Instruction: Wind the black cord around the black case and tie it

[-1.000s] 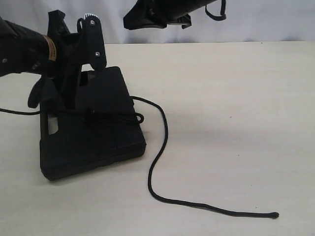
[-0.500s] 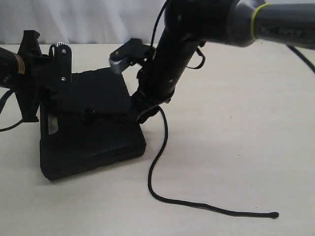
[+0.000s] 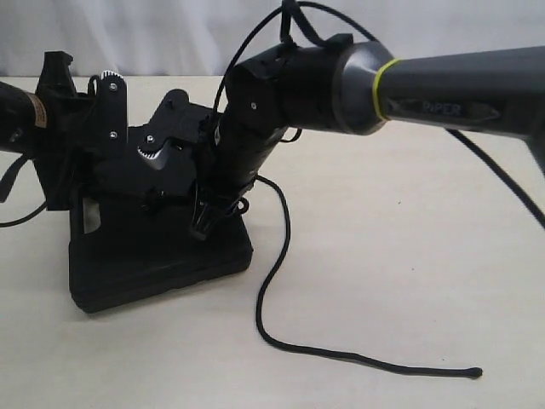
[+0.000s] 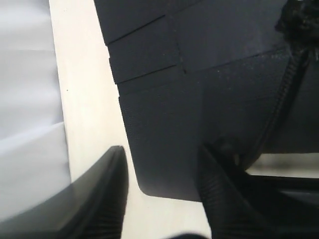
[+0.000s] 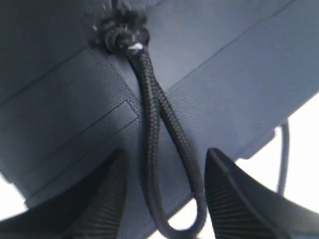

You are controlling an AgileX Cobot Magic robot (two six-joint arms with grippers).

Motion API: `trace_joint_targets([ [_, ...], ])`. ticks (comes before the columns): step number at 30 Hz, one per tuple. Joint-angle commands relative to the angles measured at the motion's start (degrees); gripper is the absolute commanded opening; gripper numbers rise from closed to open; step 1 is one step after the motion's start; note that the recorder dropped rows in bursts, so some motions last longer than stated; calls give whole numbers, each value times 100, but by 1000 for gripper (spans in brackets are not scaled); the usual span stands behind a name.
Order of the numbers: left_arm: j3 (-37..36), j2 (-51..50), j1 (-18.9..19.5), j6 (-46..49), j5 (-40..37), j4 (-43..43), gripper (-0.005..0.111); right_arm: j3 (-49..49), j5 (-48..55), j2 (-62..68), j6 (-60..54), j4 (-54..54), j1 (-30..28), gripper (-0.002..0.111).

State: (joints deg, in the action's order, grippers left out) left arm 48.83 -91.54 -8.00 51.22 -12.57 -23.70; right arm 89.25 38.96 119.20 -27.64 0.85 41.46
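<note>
The black case (image 3: pixel 162 256) lies flat on the pale counter (image 3: pixel 409 213), toward the left of the exterior view. The black cord (image 3: pixel 286 221) crosses the case's top, drops off its right edge and snakes over the counter to a free end near the front right.

The left jaws stand partly apart at a rounded corner on the case's left side. In the left wrist view one finger (image 4: pixel 107 189) hangs over bare counter and the other (image 4: pixel 219 189) over the case, and they hold nothing.

The right jaws, reaching across from the right, stand partly apart low over the case top. The cord's loop (image 5: pixel 175 144) runs from its knot (image 5: pixel 122 32) down between the two fingers (image 5: pixel 234 194). The fingers flank the loop without pinching it.
</note>
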Motion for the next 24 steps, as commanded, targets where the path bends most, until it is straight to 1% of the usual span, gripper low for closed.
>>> trace_joint_targets([
  [1,-13,-3,-2,-8,129,89,44,-29,-270,185,104,-47,-10,45],
  [2,-13,-3,-2,-21,129,91,44,-29,-294,187,152,-85,-10,40],
  [3,-13,-3,-2,-21,129,91,44,-29,-292,187,212,-141,-10,31],
  [4,-13,-3,-2,-21,129,91,44,-29,-292,187,329,-273,-10,19],
  [5,-13,-3,-2,-21,144,91,44,-29,-292,108,637,-525,-10,5],
  [7,-13,-3,-2,-33,319,135,44,-29,-202,-107,860,-880,-22,4],
  [8,-13,-3,-2,-40,494,331,44,-29,-174,-203,888,-897,-34,4],
  [9,-13,-3,-2,-40,905,933,44,-29,-162,-402,888,-857,-112,4],
  [11,-13,-3,-39,-40,1335,1572,44,-29,-162,-653,888,-512,-294,4],
  [14,-13,-68,-113,-40,1324,1581,44,-29,-120,-809,631,32,-489,4],
  [19,-13,-406,-403,-40,1502,1581,44,91,344,-886,-370,1672,-816,4],
  [22,-13,-589,-557,-119,1922,1591,44,285,853,-826,-537,2462,-1076,4],
  [24,-13,-644,-608,-465,2343,1581,44,419,1139,-778,-405,2843,-1307,4],
])
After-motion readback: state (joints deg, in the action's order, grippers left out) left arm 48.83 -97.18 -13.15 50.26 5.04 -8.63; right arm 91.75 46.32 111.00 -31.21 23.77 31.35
